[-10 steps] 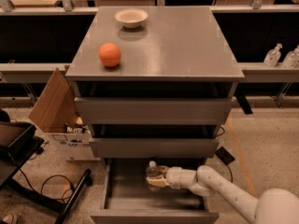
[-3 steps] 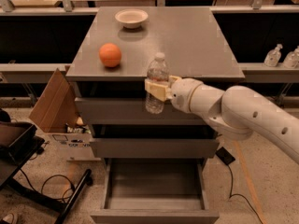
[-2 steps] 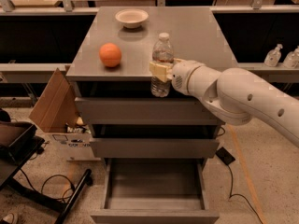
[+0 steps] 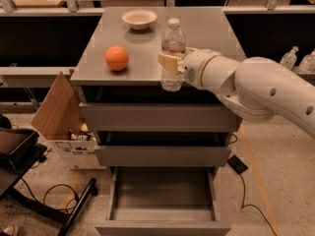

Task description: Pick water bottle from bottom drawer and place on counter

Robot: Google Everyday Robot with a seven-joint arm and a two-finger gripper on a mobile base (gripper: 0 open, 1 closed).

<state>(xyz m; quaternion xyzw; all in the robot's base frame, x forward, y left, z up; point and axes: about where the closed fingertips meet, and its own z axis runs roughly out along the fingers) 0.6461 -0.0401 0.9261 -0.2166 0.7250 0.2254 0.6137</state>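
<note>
The water bottle [image 4: 173, 53], clear with a white cap, is upright in my gripper [image 4: 171, 63], which is shut on its middle. The bottle hangs in front of the counter's near edge, its base just below that edge and its cap above the grey counter [image 4: 206, 31]. My white arm reaches in from the right. The bottom drawer [image 4: 162, 193] is pulled open below and shows a bare grey tray.
An orange ball [image 4: 116, 58] and a white bowl [image 4: 139, 18] sit on the counter's left and back. A cardboard box [image 4: 59, 114] stands left of the cabinet. Cables and a black stand lie on the floor at the left. Dispenser bottles [image 4: 298, 58] stand at the far right.
The gripper has lifted the bottle out of the bottom drawer, raised it past the upper drawers, and brought it to counter height; the drawer now holds nothing.
</note>
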